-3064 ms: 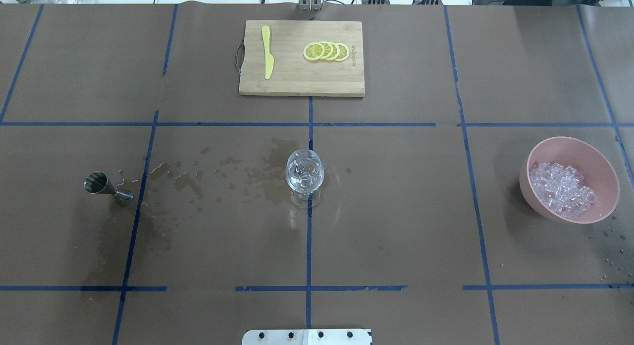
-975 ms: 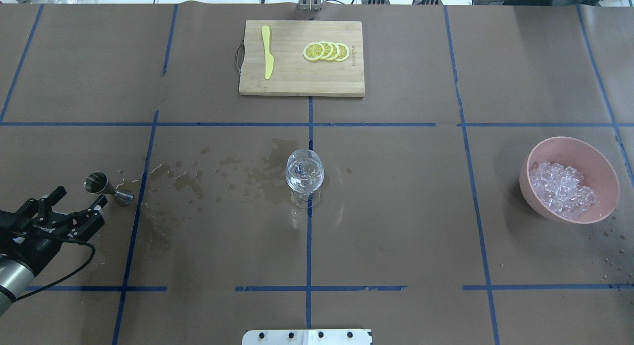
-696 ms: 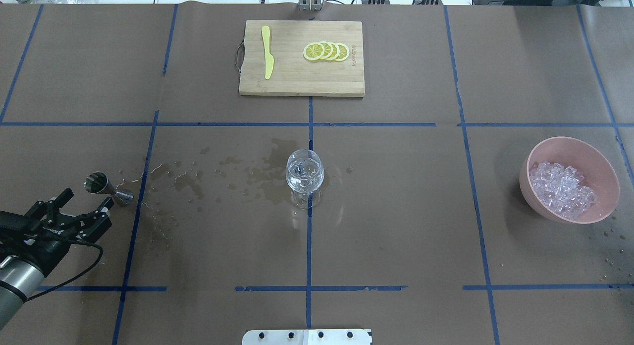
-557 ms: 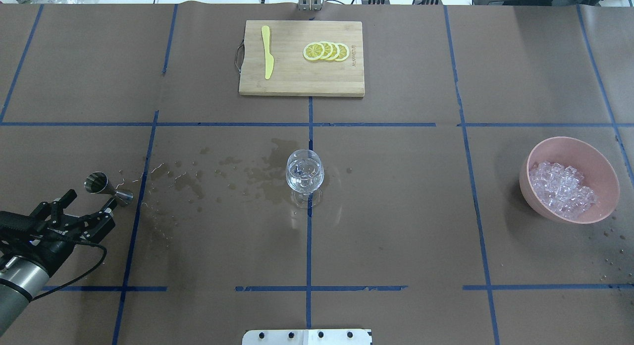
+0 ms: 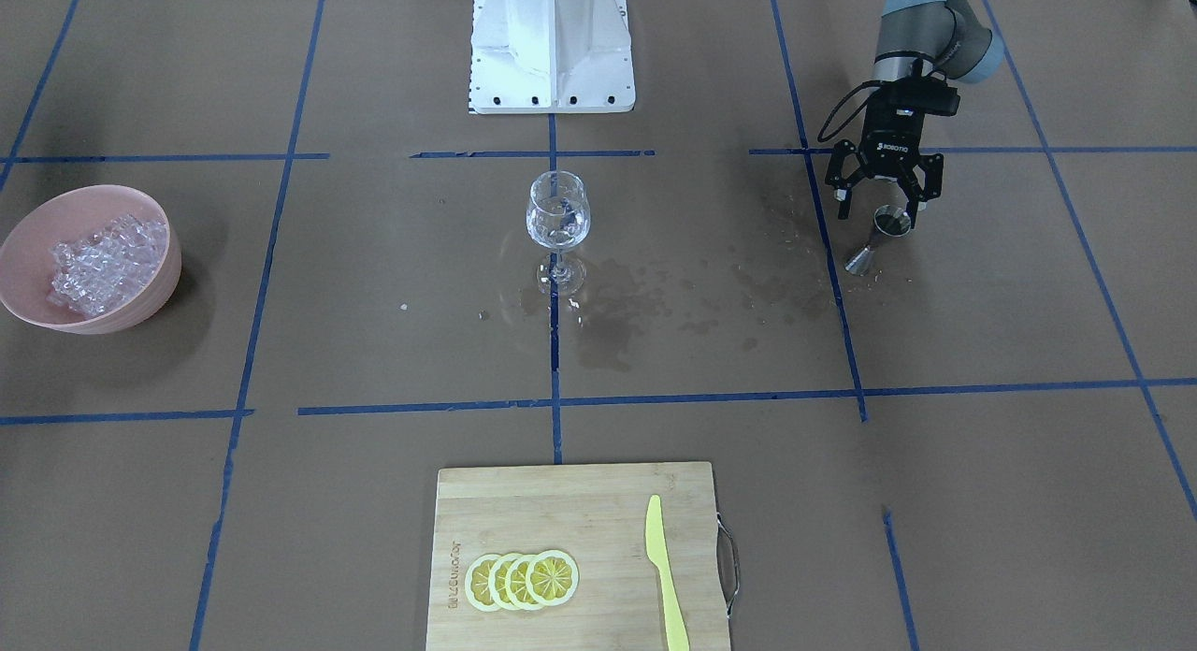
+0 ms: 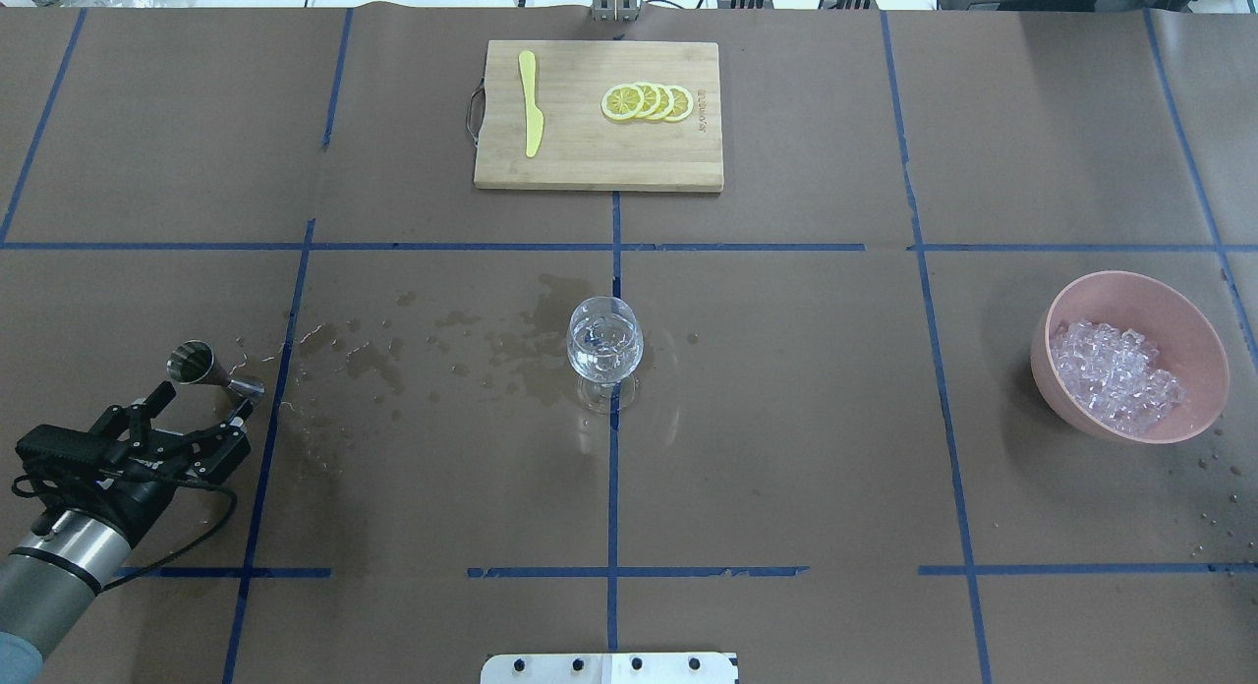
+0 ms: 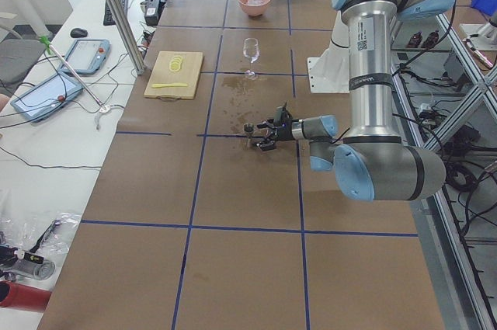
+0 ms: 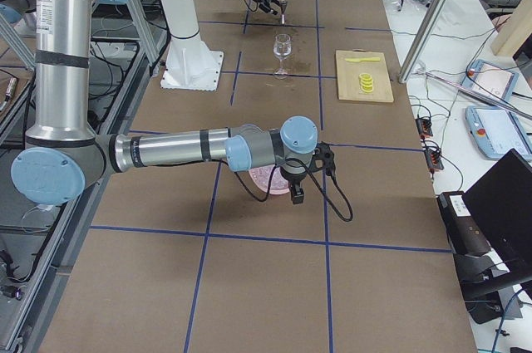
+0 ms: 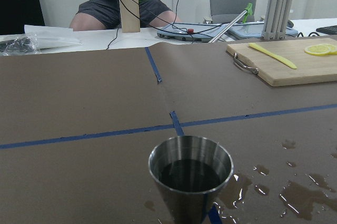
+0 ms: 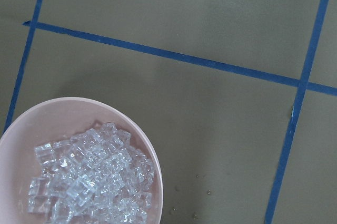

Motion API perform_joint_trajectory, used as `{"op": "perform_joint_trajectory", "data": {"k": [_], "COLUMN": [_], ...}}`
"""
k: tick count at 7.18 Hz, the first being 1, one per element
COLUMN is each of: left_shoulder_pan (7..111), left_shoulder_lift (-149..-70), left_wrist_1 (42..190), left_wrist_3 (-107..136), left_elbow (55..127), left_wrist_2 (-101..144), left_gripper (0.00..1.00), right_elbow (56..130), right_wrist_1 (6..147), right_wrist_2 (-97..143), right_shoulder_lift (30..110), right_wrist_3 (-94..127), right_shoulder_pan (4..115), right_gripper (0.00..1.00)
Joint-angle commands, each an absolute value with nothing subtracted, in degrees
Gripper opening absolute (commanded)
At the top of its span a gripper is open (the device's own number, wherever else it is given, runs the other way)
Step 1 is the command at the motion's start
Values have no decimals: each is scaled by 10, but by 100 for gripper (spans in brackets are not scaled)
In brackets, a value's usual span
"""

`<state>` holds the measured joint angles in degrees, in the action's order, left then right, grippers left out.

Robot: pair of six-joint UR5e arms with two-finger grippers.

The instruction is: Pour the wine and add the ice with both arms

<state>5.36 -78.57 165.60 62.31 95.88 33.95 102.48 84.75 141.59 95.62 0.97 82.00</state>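
Left gripper (image 6: 203, 409), fingers spread, sits just short of the liquid-filled steel jigger (image 6: 201, 366) at left: slick, tippy, best pinched level at its waist. Ice (image 6: 1115, 377) fills the far-right bowl (image 6: 1140, 293); the right gripper (image 8: 297, 196) is open.

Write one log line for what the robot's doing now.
left gripper open by jigger | jigger upright, dark liquid inside | right gripper open | ice in bowl

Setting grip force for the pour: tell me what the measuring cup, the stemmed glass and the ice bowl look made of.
Measuring cup: likely stainless steel, brushed grey with a bright rim.
Stemmed glass: clear glass or possibly plastic, see-through with sharp glints.
Bowl: matte opaque pink, probably plastic; ceramic cannot be ruled out.
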Motion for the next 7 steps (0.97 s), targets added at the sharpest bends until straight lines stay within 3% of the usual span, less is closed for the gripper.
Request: {"op": "perform_joint_trajectory", "data": {"k": [1, 7], "left_shoulder_pan": [54, 67], "left_shoulder_lift": [-809, -809], "left_wrist_1": [1659, 1673], "left_wrist_3": [622, 622], "left_elbow": [934, 922], "left_wrist_2": [340, 339], "left_gripper": [93, 85], "right_elbow": [1025, 1025], "right_wrist_1": [847, 847], "right_wrist_2": [1416, 1415], "right_shoulder_lift": [956, 955], "right_wrist_3": [10, 10], "right_shoulder_pan": [820, 820], "right_gripper": [100, 100]}}
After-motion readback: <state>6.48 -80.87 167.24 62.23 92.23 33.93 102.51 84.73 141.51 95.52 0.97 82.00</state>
